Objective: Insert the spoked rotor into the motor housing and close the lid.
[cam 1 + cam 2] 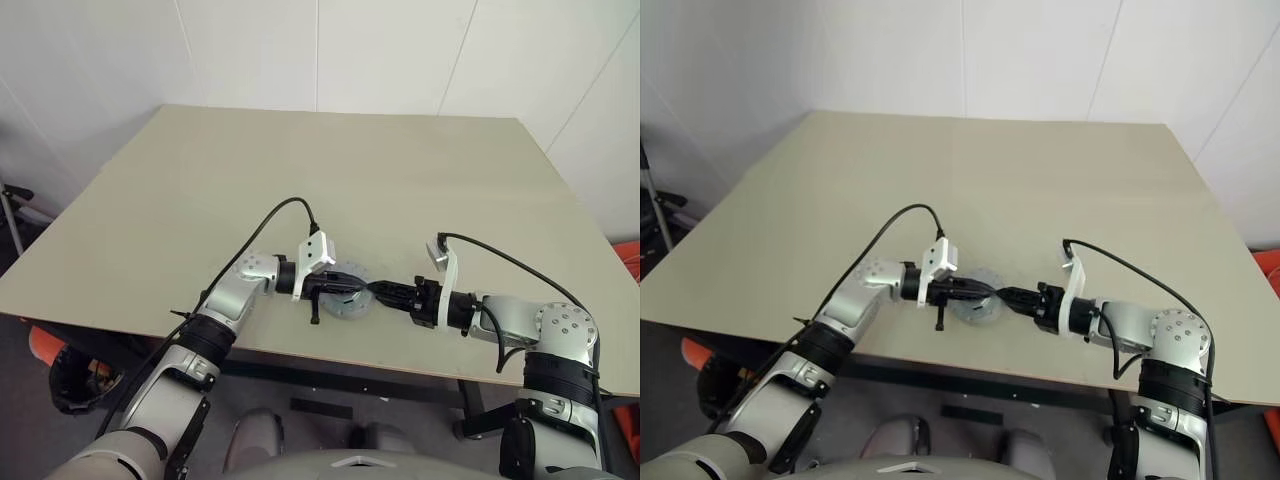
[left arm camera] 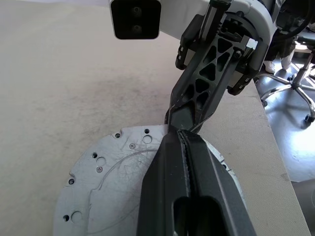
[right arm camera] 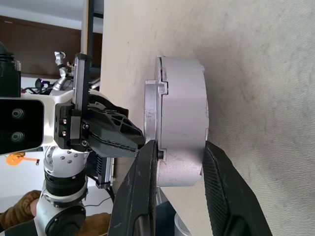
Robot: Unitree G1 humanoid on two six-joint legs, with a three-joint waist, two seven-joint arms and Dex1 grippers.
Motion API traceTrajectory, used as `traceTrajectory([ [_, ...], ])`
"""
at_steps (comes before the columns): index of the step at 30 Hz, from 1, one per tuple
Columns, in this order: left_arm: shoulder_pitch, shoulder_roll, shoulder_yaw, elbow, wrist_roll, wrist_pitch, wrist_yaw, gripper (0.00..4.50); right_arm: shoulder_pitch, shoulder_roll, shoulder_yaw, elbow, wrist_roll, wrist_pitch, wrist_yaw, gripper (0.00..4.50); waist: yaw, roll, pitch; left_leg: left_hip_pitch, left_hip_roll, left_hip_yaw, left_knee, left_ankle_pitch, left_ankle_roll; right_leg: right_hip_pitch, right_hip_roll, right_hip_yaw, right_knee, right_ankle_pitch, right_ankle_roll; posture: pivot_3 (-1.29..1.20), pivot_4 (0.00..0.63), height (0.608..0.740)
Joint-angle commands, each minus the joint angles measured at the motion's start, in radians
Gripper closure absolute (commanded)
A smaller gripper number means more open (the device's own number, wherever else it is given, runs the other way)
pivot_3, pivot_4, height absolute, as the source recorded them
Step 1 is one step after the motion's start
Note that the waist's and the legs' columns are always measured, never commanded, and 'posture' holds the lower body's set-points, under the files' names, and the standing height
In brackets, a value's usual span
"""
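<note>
Grey metal, round and thick, sits near the front edge of the bench, between the two hands: this is the motor housing with the lid on top. From the head views it is only a small pale disc half covered by black fingers, and its make-up is hard to tell there. The right wrist view gives what they lack: the housing seen edge-on as a plain grey drum with a thinner plate stacked against its upper face, and the right hand grasping it, one finger on the plate side and the other on the side toward the bench surface. The left wrist view gives the flat face instead, a pale scratched plate with small screw holes and round bores near its rim, lying on the bench close to the edge.

The left hand is clenched, its two fingers pressed together with no gap, and it lies over the plate with its tip near the plate's far rim. Whether the tip presses on the plate cannot be told. The right hand's fingers meet that tip from the other side in the left wrist view.

Copper windings and the spoked rotor cannot be made out; the drum's inside is covered. Part of the plate is cut off by the left fingers.
</note>
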Motion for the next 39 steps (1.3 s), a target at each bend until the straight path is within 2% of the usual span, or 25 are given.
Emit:
traceTrajectory([
  [1, 0.009, 0.012, -0.017, 0.013, 0.023, 0.026, 0.010, 4.50, -0.022, 0.019, 0.023, -0.025, 0.077, 0.013, 0.010, 3.37, -0.001, 0.000, 0.000, 0.000, 0.000, 0.000, 0.000, 0.000, 0.000, 0.000, 0.000, 0.000, 0.000, 0.000, 0.000, 0.00, 0.000, 0.740],
  [27, 0.045, 0.031, 0.109, -0.074, -0.065, 0.092, 0.107, 4.50, -0.004, -0.010, 0.028, -0.040, 0.047, -0.022, 0.040, 3.40, 0.000, 0.000, 0.000, -0.001, 0.000, 0.000, 0.000, 0.000, 0.000, -0.001, 0.000, 0.000, 0.000, 0.000, -0.001, 0.00, 0.000, 0.740],
  [39, 0.124, 0.117, 0.163, -0.150, -0.120, 0.156, 0.100, 4.50, -0.009, -0.016, 0.037, -0.038, 0.070, -0.034, 0.040, 3.40, -0.002, 0.000, 0.000, -0.002, 0.000, 0.000, 0.000, 0.000, 0.000, -0.002, 0.000, 0.000, 0.000, 0.001, -0.001, 0.00, 0.000, 0.740],
])
